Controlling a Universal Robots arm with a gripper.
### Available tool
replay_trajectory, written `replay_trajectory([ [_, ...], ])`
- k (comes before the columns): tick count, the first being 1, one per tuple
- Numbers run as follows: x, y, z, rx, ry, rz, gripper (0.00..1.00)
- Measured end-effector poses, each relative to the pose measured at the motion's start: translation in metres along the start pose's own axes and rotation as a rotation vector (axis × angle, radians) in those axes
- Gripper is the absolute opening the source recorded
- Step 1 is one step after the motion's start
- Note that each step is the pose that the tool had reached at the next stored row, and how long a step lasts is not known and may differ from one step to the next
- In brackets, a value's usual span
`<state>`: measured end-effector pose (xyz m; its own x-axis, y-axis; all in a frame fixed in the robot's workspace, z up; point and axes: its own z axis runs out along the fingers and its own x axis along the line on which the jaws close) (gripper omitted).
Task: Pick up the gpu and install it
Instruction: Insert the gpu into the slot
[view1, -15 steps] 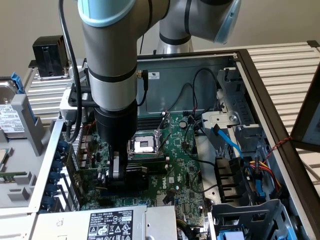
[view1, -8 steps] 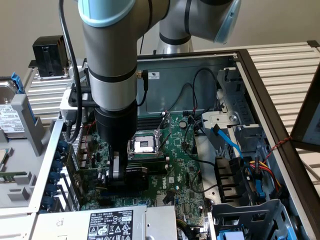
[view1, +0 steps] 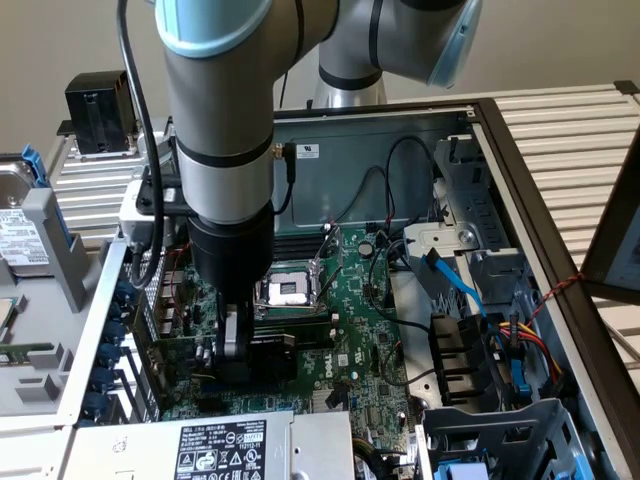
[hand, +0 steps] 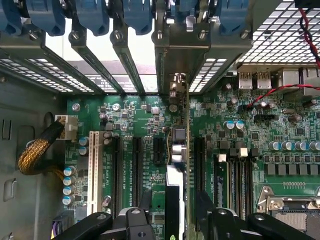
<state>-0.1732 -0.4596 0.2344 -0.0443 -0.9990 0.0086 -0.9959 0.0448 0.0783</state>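
Now | gpu (hand: 177, 165) edge-on in motherboard (hand: 240, 150) slot | between spread jaws, untouched

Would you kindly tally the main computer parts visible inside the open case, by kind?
gpu: 1
motherboard: 1
CPU socket: 1
power supply: 1
Total: 4
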Motion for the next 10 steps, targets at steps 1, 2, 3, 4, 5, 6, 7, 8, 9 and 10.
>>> replay_trajectory([
  [1,0.000,0.0005,-0.0042,0.0000,0.0001,0.000,0.48],
  [2,0.000,0.0009,-0.0089,0.0001,0.0002,0.000,0.48],
  [3,0.000,0.0013,-0.0133,0.0001,0.0005,0.000,0.48],
  [4,0.000,0.0017,-0.0181,0.0001,0.0008,0.000,0.48],
  [5,0.000,0.0020,-0.0223,0.0002,0.0012,0.000,0.48],
  [6,0.000,0.0024,-0.0269,0.0001,0.0019,0.000,0.48],
  [7,0.000,0.0028,-0.0315,0.0003,0.0022,0.000,0.48],
  [8,0.000,0.0032,-0.0362,0.0001,0.0028,0.000,0.48],
  [9,0.000,0.0035,-0.0404,0.0003,0.0028,0.000,0.48],
  [10,0.000,0.0039,-0.0451,0.0003,0.0033,0.000,0.48],
])
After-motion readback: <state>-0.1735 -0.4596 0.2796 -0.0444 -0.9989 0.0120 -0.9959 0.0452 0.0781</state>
